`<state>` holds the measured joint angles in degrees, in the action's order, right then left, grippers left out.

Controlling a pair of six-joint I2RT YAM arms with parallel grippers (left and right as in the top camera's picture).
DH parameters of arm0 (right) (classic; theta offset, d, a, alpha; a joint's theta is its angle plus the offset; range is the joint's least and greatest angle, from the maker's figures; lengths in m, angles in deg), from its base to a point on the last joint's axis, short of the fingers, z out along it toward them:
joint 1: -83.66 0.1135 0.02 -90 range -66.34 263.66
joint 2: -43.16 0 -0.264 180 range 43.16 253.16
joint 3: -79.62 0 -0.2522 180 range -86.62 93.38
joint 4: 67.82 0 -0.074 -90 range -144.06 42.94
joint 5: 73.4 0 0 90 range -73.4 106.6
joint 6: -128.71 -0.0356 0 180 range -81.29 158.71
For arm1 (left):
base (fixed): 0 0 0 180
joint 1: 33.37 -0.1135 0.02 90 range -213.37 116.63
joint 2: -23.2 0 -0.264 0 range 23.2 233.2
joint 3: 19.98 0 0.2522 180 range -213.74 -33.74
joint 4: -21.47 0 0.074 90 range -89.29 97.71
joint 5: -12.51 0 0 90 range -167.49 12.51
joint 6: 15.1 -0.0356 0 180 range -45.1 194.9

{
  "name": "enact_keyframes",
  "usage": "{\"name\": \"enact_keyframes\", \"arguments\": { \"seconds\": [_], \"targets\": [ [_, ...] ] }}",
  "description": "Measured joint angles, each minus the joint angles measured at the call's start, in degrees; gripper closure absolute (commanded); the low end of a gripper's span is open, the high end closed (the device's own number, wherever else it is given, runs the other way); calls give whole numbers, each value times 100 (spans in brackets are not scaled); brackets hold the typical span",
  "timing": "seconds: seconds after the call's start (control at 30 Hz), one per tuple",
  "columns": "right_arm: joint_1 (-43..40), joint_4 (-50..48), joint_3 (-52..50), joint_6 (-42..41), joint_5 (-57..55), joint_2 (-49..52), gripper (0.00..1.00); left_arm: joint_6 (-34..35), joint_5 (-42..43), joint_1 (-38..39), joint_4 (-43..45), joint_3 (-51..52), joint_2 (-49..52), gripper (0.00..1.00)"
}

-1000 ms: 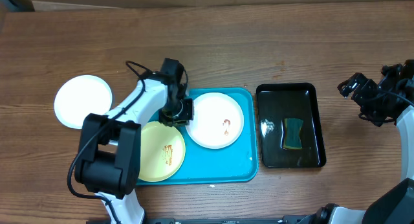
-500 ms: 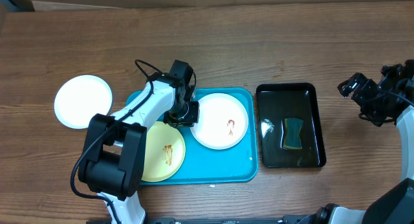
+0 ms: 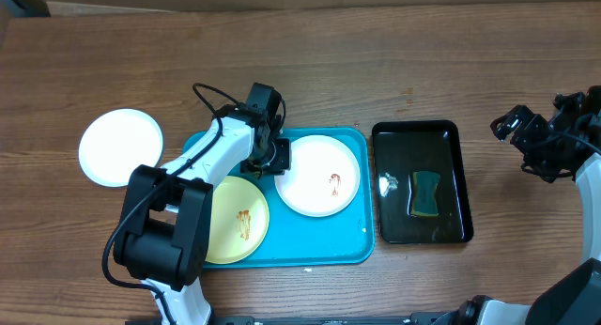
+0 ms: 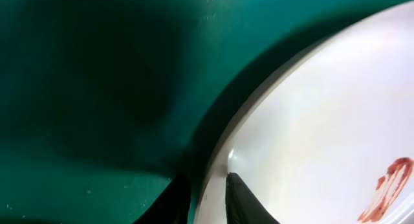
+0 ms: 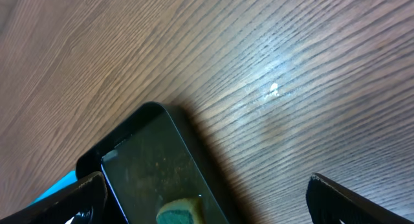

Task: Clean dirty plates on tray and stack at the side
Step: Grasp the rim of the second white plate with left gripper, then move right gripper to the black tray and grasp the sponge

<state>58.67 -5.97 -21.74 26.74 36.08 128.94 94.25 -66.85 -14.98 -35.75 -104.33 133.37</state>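
The pale yellow round plate (image 3: pixel 230 208) lies in the near left of the large cyan-blue rectangular plastic tray (image 3: pixel 352 245). Farther in, the left pincer (image 3: pixel 275 162) is part open around the rim of the red-smeared white round plate (image 3: pixel 315 184). A clean white round plate (image 3: pixel 120 147) rests on the wooden surface (image 3: pixel 423 71) left of the tray. Well right of the tray, the right pincer (image 5: pixel 207 182) gapes wide, empty.

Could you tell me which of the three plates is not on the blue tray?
The clean white plate on the table left of the tray; the smeared white plate and yellow plate lie on it.
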Motion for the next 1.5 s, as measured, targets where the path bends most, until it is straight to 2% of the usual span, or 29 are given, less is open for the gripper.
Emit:
{"name": "enact_keyframes", "arguments": {
  "seconds": [0.27,0.33,0.37,0.57,0.73,0.8,0.93,1.13,1.33,1.5],
  "targets": [
    [0,-2,0,0,2,0,0,-28,-238,0,264,0,0,83],
    [0,-2,0,0,2,0,0,-28,-256,0,251,0,0,89],
    [0,-4,0,-2,2,0,0,-31,-260,0,236,0,0,96],
    [0,-37,0,-2,101,0,0,-70,-273,0,109,0,0,96],
    [-4,350,0,-2,852,0,0,33,-278,0,-24,0,0,96],
    [-4,518,0,-4,1132,0,9,66,-297,2,-70,0,0,96],
    [125,1145,0,31,1093,0,18,170,-437,7,-153,0,-2,96],
    [1233,1532,-98,-26,354,0,17,273,-680,39,-170,0,-15,96],
    [3134,1633,-426,-1080,-1670,0,11,354,-743,39,-177,0,-17,96],
    [3700,1401,-850,-1497,-2275,0,12,417,-752,39,-186,-2,-17,96]
  ]
}}
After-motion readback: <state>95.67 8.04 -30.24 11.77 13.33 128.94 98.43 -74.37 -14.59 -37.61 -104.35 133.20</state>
